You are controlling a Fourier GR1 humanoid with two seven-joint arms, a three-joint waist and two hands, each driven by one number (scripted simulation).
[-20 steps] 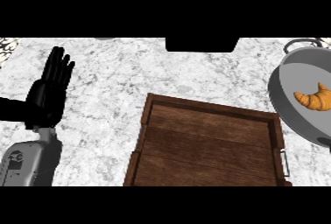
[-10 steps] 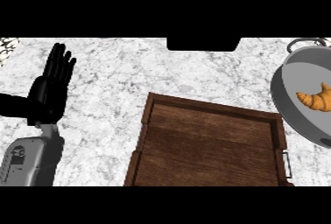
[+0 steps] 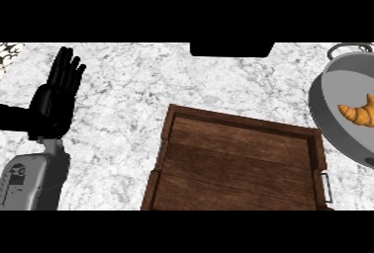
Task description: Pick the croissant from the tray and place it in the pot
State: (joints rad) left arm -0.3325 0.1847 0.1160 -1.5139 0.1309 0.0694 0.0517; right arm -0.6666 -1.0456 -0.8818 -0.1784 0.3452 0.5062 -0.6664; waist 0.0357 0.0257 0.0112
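A golden croissant (image 3: 358,112) lies inside the grey pot (image 3: 325,106) at the right edge of the marble desk (image 3: 182,84), while the dark wooden tray (image 3: 237,165) sits bare at near centre, just left of the pot. At the left, the left robot hand (image 3: 55,99) rests wide, fingers straight and pointing up, holding nothing.

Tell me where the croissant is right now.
In the head view the croissant lies inside the grey pot at the right edge of the counter, right of the wooden tray.
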